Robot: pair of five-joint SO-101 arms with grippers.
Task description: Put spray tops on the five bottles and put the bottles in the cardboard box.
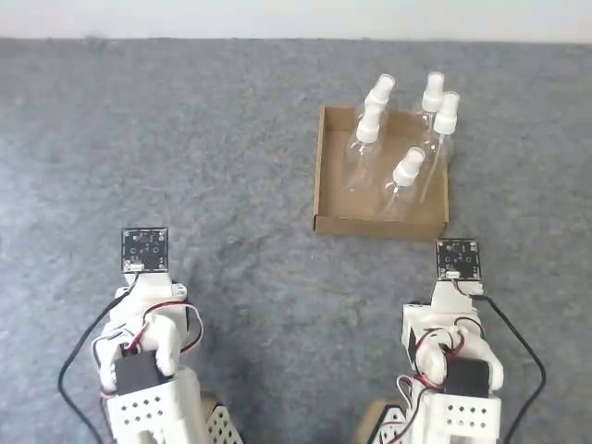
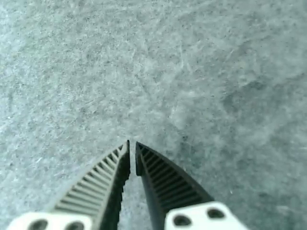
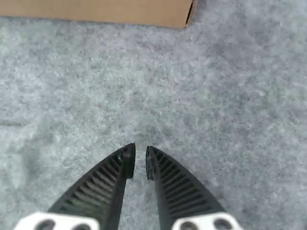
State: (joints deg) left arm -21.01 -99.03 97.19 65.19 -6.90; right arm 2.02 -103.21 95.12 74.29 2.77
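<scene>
High view has all five bottles (image 1: 365, 155), spray tops (image 1: 408, 167) on, inside the cardboard box (image 1: 379, 225), my right claw (image 3: 140, 154) near it and left claw (image 2: 133, 149) farther off, both clenched empty, so it looks done to me, next just stay parked.

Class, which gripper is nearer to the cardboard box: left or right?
Right. The right gripper is over the grey mat just short of the cardboard box, near its front corner; the left gripper is farther off to the side, over the same mat.
</scene>
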